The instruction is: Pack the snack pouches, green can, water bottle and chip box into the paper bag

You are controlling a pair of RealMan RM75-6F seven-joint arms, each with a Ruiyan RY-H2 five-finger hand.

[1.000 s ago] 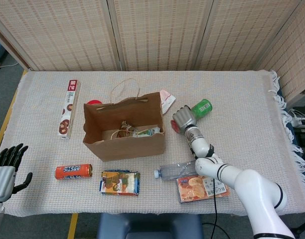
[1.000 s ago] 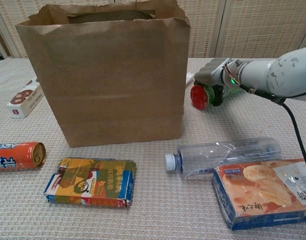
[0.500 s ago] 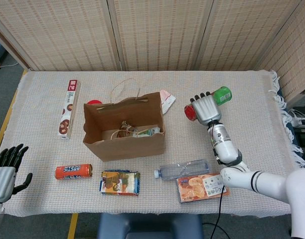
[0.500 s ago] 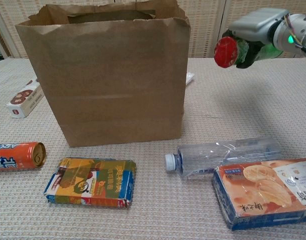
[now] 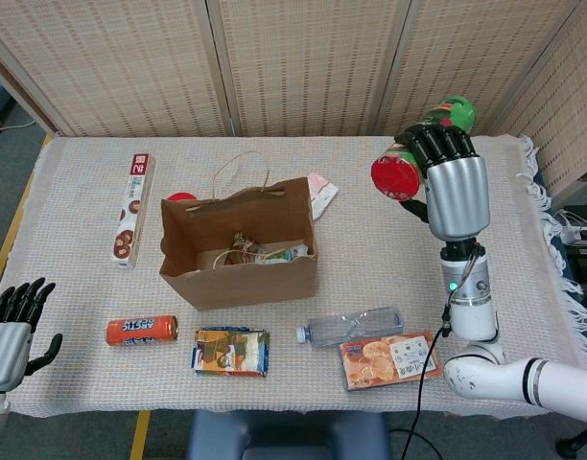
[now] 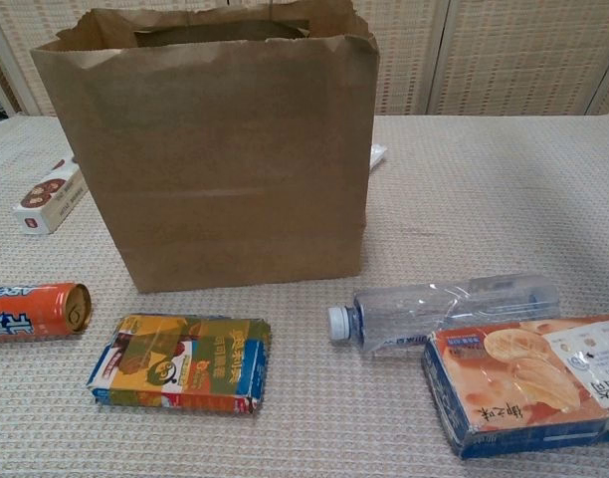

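Note:
My right hand (image 5: 455, 192) is raised high above the right side of the table and grips the green can (image 5: 416, 153), red lid facing left. It is out of the chest view. The brown paper bag (image 5: 238, 251) (image 6: 213, 149) stands open at the centre with some items inside. The water bottle (image 5: 354, 326) (image 6: 449, 309) lies in front of the bag's right side. The chip box (image 5: 389, 359) (image 6: 528, 383) lies beside it. A snack pouch (image 5: 231, 351) (image 6: 180, 363) lies in front of the bag. My left hand (image 5: 11, 331) rests open at the table's front left edge.
An orange can (image 5: 141, 330) (image 6: 31, 310) lies at the front left. A long biscuit box (image 5: 134, 208) (image 6: 49, 199) lies left of the bag. A white packet (image 5: 320, 195) and a red lid (image 5: 181, 197) show behind the bag. A woven screen stands behind the table.
My right hand has lifted the green can from the table beside the bag to high above the table's right side, leaving the chest view. The left hand has not moved.

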